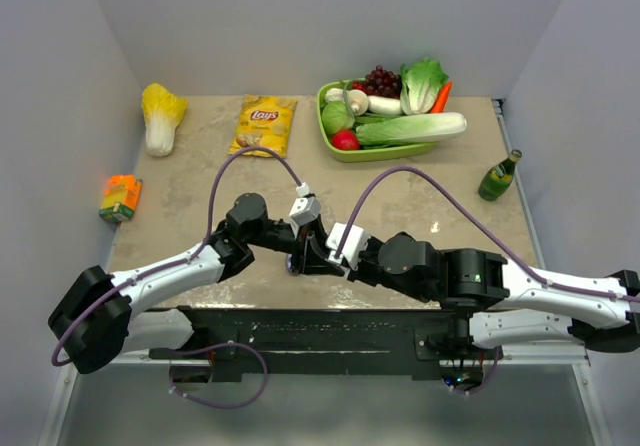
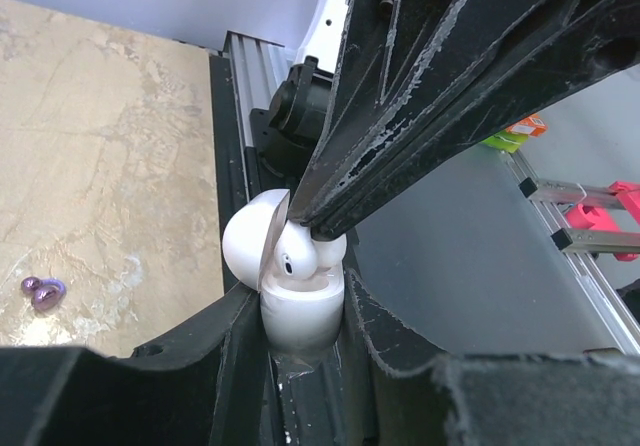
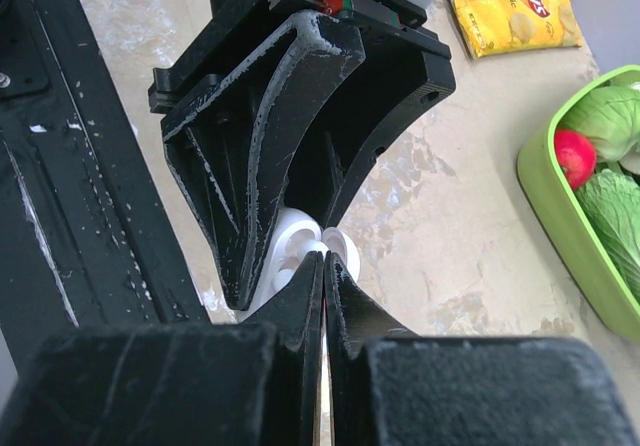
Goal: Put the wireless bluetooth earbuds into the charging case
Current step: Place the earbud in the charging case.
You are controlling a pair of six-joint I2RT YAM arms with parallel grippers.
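Two white buds [image 2: 291, 262], smooth, glossy and pebble-shaped, were seen seated in the top of the case [image 2: 300, 322], one beside the other. The case was a rounded white shell of shiny plastic, held upright, with its domed lid [image 2: 244, 244] swung open to one side. It was clamped low on its body by the left gripper [image 2: 302, 344], whose broad black fingers [image 3: 250, 166], matte and scuffed with pale scratches, were closed against both of its sides. The case was held above the near edge of the table [image 2: 110, 146], a beige surface with a marbled stone pattern.

The right gripper [image 3: 323, 269] was brought in from the opposite side, its tapering black fingers drawn together until only a hairline gap was left. Its pointed tips were set against the white buds at the mouth of the case; whether anything was pinched between them could not be told.

Two purple buds [image 2: 44, 292], small and shiny with a metallic gleam, were left lying together on the table, well apart from the case.

Farther back, a crinkled yellow chip bag [image 1: 263, 124] was laid flat, and a green tray [image 1: 385, 153] with rounded corners was filled with vegetables and grapes. A dark green glass bottle [image 1: 498, 176] was stood near the right edge, and an orange carton [image 1: 120, 198] at the left.
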